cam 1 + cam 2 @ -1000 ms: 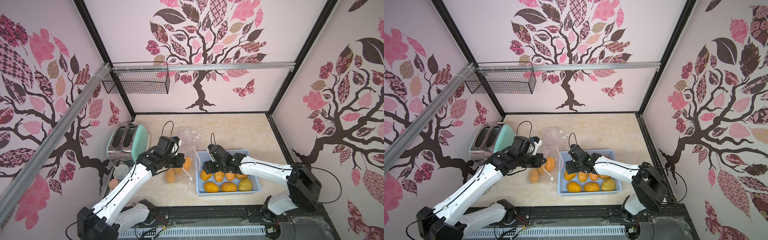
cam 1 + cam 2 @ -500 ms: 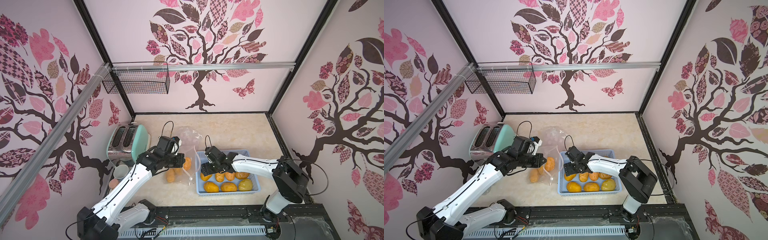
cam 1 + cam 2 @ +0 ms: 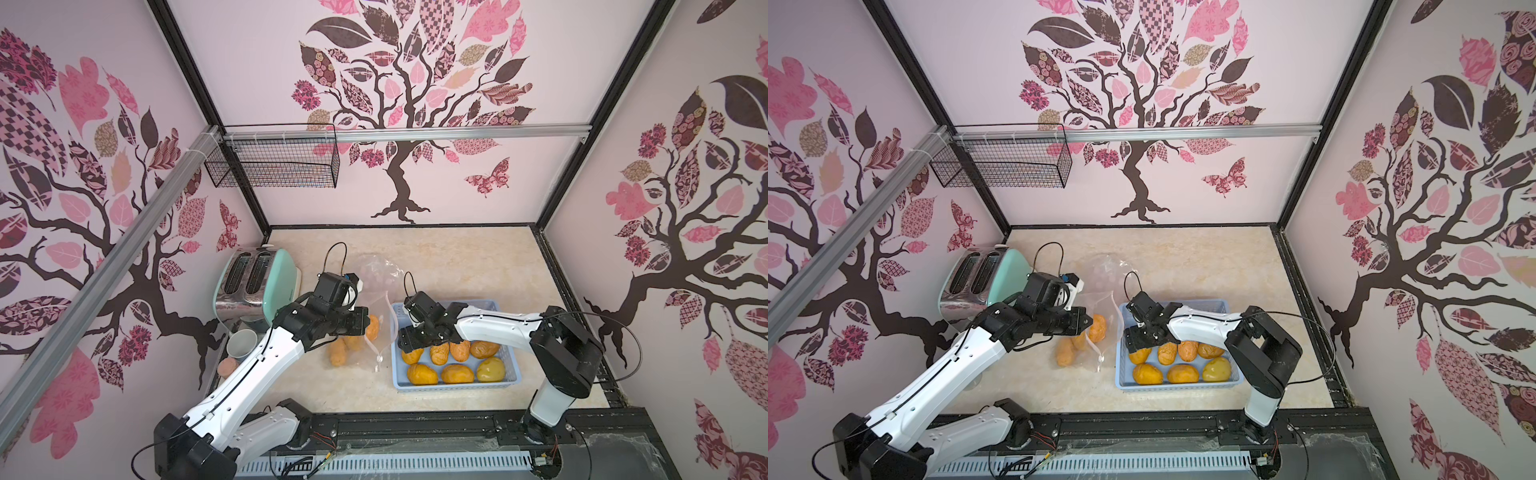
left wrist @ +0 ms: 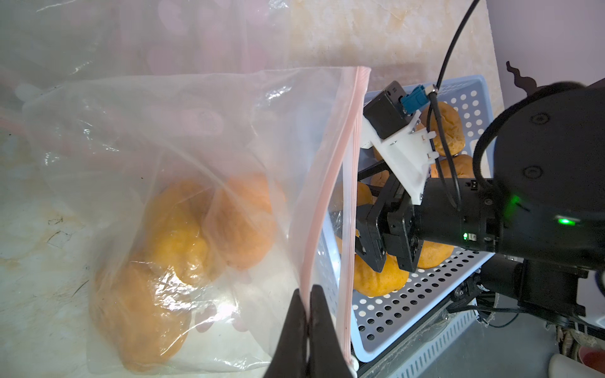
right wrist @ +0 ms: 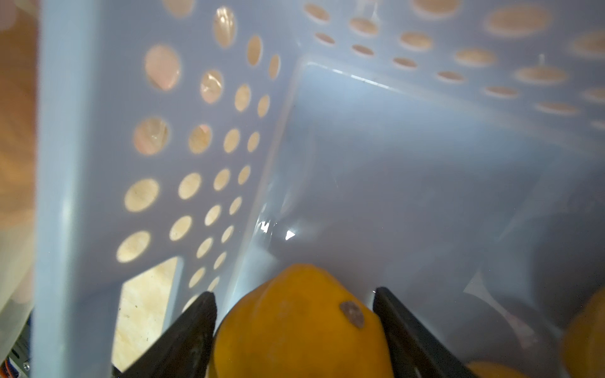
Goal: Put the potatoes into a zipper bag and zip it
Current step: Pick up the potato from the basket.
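The blue basket sits on the marbled table, and everything else is placed from it. Seven potatoes lie in the half of it nearer the robot's base. All are orange and wrinkled except a smoother yellow-green potato in the corner under the right arm's elbow. The right gripper reaches down into the basket, close to the middle of its perforated left wall. Its jaws are spread wide around an orange potato, with one finger against each side of it. The potato is still low inside the basket. Just outside that same short wall lies the clear zipper bag, with its mouth turned toward the basket. Three more orange potatoes show through its film, resting on the table. The left gripper holds one lip of the bag's pink zip strip, and its jaws are pressed together on the plastic so that this lip stands apart from the other. Beyond the bag, well apart from the basket, stand a mint toaster and a grey cup, with a pinkish round fruit beside the cup.
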You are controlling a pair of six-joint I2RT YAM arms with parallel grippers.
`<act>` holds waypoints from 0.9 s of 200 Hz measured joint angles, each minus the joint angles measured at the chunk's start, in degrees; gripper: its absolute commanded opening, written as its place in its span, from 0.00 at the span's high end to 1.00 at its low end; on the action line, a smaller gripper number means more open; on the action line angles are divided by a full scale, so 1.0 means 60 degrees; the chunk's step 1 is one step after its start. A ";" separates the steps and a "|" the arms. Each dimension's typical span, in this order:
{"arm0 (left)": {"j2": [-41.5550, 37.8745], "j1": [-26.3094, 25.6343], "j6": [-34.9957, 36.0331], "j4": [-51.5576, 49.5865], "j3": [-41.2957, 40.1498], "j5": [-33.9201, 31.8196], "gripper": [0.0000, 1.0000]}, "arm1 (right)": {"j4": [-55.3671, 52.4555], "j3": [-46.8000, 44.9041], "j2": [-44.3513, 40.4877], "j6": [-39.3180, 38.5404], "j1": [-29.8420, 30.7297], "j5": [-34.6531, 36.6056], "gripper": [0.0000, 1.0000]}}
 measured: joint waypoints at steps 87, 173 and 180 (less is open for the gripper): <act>-0.0018 0.0000 0.0000 -0.0025 0.0000 -0.0004 1.00 | -0.0018 -0.0004 -0.0379 -0.0015 0.0000 0.0106 0.41; -0.0018 0.0000 0.0000 -0.0029 0.0000 0.0011 1.00 | 0.0266 -0.0284 -0.2845 0.0015 0.0000 0.0339 0.41; -0.0018 0.0000 0.0000 -0.0025 0.0000 0.0025 1.00 | 0.0372 -0.0284 -0.3064 0.0026 0.0000 0.0248 0.41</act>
